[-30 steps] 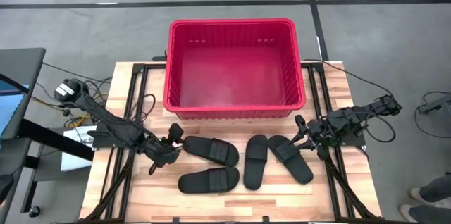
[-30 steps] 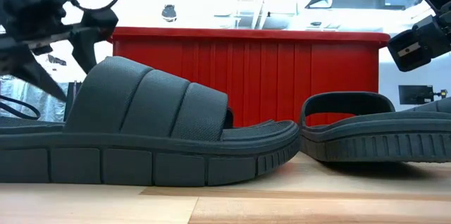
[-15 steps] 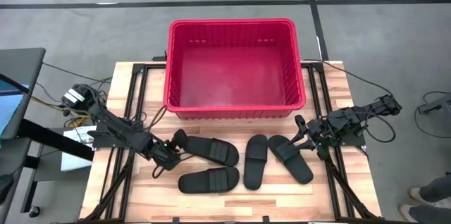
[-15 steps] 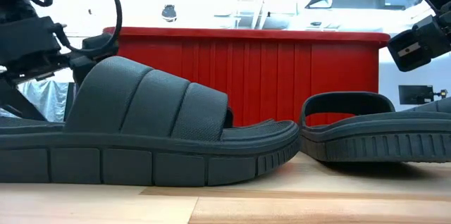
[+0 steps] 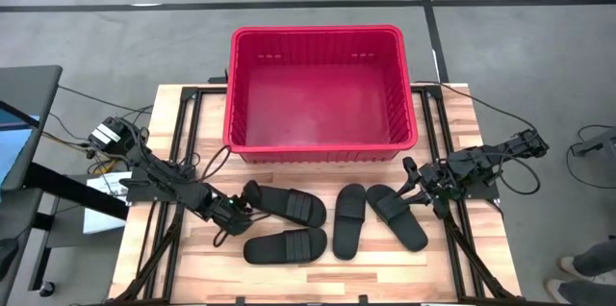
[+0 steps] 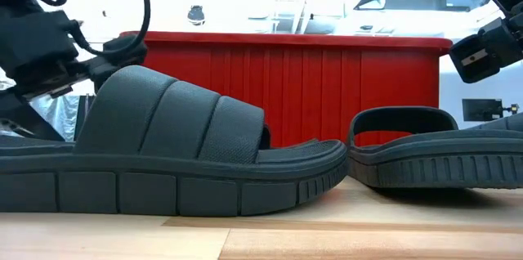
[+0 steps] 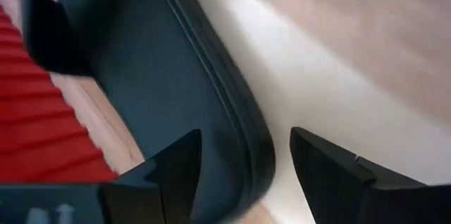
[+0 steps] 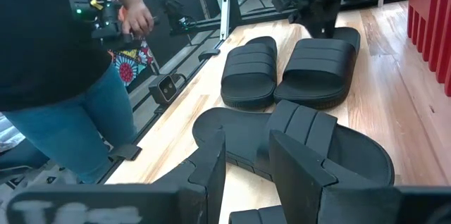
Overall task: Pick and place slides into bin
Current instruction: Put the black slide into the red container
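Four black slides lie flat on their soles on the wooden table, in front of the red bin (image 5: pixel 320 89): one at the far left (image 5: pixel 287 205), one at the near left (image 5: pixel 285 245), one in the middle (image 5: pixel 348 219) and one on the right (image 5: pixel 397 216). My left gripper (image 5: pixel 241 208) is open and low at the heel end of the far left slide (image 7: pixel 176 90). One finger is over the footbed and the other over the table. My right gripper (image 5: pixel 412 183) is open and hovers over the far end of the right slide (image 8: pixel 320 146). My left gripper stands astride the sole rim (image 7: pixel 243 129) at the far left slide's heel end, coming down at a slant from the table's left side. I cannot tell whether its fingers (image 7: pixel 173 171) touch the slide. The slide lies flat on the table.
The bin stands open at the table's far middle, its near wall (image 6: pixel 286 80) just behind the slides. A person (image 8: pixel 56 76) stands beyond the table's near edge. A cable (image 5: pixel 207 162) lies by my left arm. Bare wood shows along the near edge (image 5: pixel 318 282).
My left gripper has gone toward the table's near edge and a little right, down to the heel end of the far left slide. It has stayed open. The slides have not moved.
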